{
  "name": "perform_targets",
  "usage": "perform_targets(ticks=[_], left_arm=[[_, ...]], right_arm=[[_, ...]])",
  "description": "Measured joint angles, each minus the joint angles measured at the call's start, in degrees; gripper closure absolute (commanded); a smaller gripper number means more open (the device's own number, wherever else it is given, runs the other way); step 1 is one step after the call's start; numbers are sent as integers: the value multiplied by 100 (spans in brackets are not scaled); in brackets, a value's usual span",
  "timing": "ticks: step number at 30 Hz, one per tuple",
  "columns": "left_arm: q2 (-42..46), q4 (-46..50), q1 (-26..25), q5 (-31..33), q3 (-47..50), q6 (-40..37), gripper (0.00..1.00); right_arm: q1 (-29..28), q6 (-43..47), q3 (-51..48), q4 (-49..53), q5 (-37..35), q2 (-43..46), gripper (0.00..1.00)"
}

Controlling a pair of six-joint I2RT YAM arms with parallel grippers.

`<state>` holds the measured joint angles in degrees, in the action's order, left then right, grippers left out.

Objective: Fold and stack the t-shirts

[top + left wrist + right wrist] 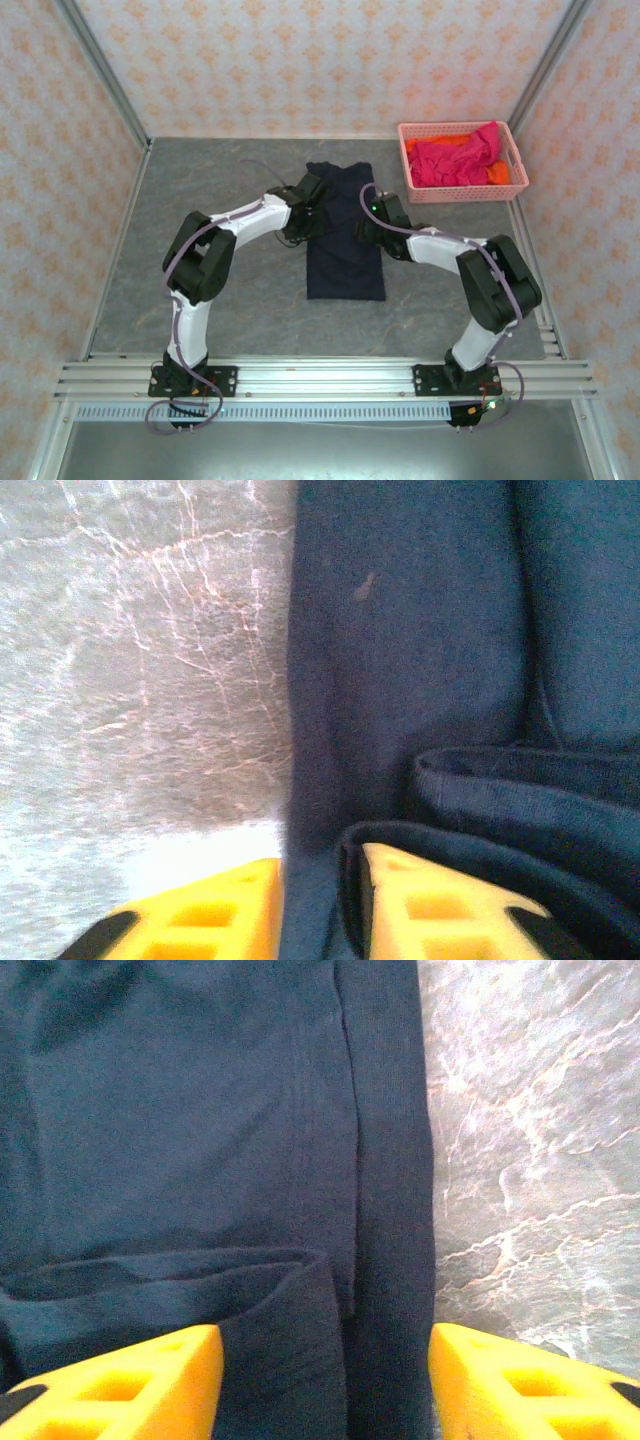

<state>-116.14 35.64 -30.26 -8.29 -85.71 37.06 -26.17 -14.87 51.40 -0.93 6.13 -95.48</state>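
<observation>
The dark navy t-shirt [345, 265] lies folded into a long narrow strip in the middle of the table. My left gripper [306, 218] is low at the strip's left edge, a little past its middle. In the left wrist view the yellow jaws of this gripper [320, 920] stand a little apart, with the folded navy cloth [400, 660] between them. My right gripper [372, 225] is at the strip's right edge. Its jaws [325, 1390] stand wide apart over the navy fold [180, 1130]. The magenta-red t-shirt [450, 162] and the orange t-shirt [503, 175] lie crumpled in the basket.
A pink lattice basket [406, 150] stands at the back right of the grey marbled table [230, 290]. Patterned walls close the table in on three sides. A metal rail with both arm bases runs along the near edge.
</observation>
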Motion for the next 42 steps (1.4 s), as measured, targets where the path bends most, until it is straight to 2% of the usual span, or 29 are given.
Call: perform_targets(ticks=[4,7,10,13,17,20,26,30,36,42], left_arm=[[356,61,0,138,0,-50,23],[761,61,-11,173,0,-98,6],[1172,59,-79,195,15,-140,2],[1515,-4,-243,190,299,-155,2],[2028,-37,-533,155,1274,-83,3],[2367,-35,-734,48,1991,105,9],[2573,-350,-1023,-177,2817,640,17],[2577,-671,-1176,-337,3191,966,22],[2577,-1235,-1202,-675,3414,1353,30],[2524,-1637,-1202,-890,3488,1596,35]], right_arm=[[0,4,-13,4,-133,533,35],[0,-26,-13,15,-149,791,33],[0,-122,-13,201,-142,981,33],[0,-313,-66,487,-50,1220,33],[11,-817,-535,1110,214,1980,35],[17,-1353,-1001,1532,525,2535,38],[26,-2577,-2293,1606,1429,3366,43],[26,-3101,-2747,1451,1897,3381,51],[26,-3451,-2863,918,2243,3099,59],[26,-3595,-2879,446,2411,2747,59]])
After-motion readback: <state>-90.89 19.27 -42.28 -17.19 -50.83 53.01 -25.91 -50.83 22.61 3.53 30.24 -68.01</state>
